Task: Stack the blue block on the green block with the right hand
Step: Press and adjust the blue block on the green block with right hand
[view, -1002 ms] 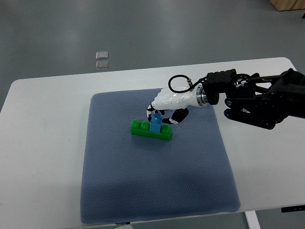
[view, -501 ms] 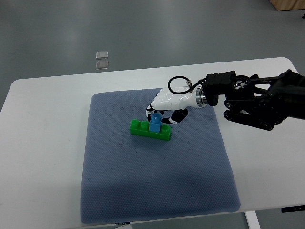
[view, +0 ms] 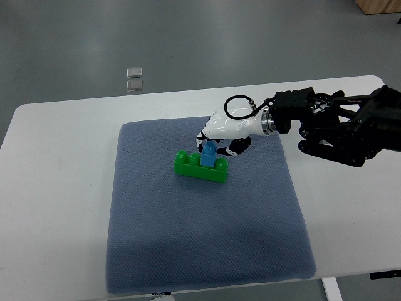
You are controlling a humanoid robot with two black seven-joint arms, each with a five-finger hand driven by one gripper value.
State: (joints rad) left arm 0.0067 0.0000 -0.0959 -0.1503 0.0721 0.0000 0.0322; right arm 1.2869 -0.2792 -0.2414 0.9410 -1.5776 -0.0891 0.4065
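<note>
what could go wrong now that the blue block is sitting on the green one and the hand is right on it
1. The right hand has its fingers around the top of the blue block; pulling away before fully opening could lift it back off the green block.
2. The green block lies loose on the blue mat, so a sideways drag could shift or tip the whole stack.
3. Whether the blue block is pressed fully down cannot be told; it may be only perched.

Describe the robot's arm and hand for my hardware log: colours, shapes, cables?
The right hand has a glossy white shell with black finger joints. A silver ring joins it to a bulky black arm of angular links. A black cable loops above the wrist.
</note>
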